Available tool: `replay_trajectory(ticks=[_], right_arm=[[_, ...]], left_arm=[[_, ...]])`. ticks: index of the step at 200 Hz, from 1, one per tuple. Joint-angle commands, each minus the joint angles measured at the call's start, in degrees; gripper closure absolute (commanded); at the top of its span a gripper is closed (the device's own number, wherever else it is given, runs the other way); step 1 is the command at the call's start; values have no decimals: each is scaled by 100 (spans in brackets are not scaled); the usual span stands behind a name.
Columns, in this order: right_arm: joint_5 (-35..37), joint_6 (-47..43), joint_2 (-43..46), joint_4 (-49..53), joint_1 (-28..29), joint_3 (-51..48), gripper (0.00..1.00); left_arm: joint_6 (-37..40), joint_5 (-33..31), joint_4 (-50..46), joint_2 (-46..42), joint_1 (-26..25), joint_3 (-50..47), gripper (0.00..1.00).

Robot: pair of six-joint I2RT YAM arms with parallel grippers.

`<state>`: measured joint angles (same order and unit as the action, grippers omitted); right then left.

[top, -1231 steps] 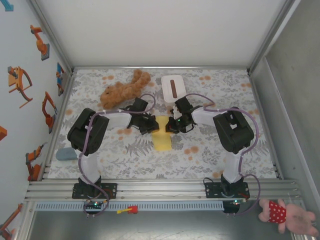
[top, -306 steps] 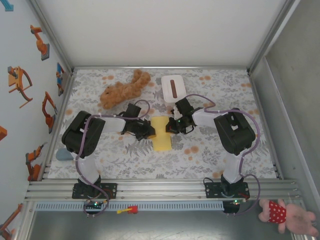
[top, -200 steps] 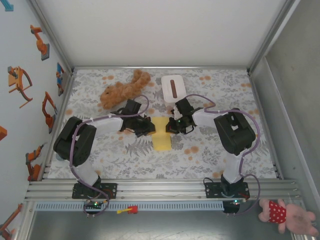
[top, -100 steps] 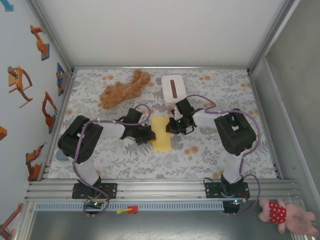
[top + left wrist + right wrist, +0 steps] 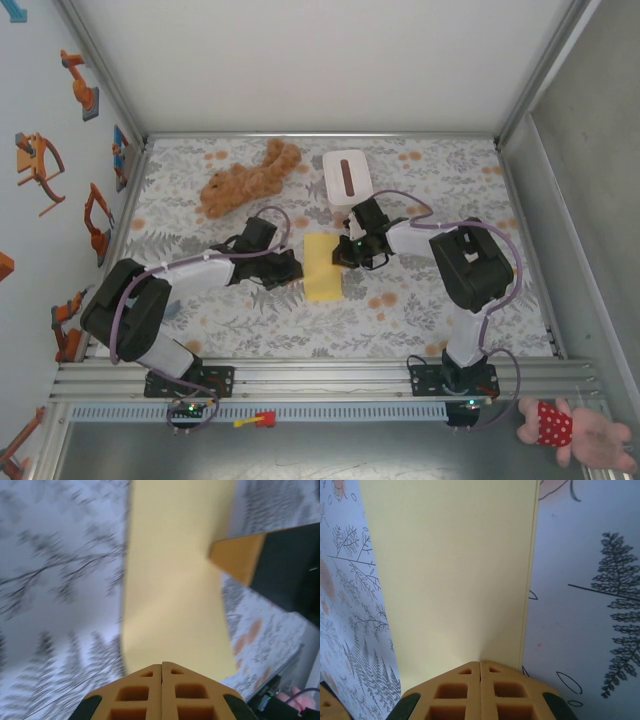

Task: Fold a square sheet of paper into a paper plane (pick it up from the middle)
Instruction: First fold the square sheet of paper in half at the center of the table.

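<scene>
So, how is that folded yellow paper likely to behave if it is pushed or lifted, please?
The folded paper lies thin and flat on the patterned tablecloth, so it is probably very light and would slide easily when pushed. Lifted by one edge, it would likely droop. Its two layers, slightly offset along one edge, might spring apart.

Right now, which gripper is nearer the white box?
Right. The right gripper sits just short of the white box; the left gripper is farther, left of the yellow paper.
</scene>
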<state>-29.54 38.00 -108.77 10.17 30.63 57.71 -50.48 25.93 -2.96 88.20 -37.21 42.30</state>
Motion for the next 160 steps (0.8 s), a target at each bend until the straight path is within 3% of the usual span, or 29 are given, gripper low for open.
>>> replay_trajectory(ticks=[1,86,160], right_arm=[[1698,83,-613,1338,-83,-567,100],[1697,93,-619,1303,-84,-612,100],[1754,84,-654,1339,-83,-582,100]], left_arm=[[-216,26,308,436,-86,303,98],[-258,210,600,1263,-324,443,99],[-138,347,795,997,-335,-366,100]])
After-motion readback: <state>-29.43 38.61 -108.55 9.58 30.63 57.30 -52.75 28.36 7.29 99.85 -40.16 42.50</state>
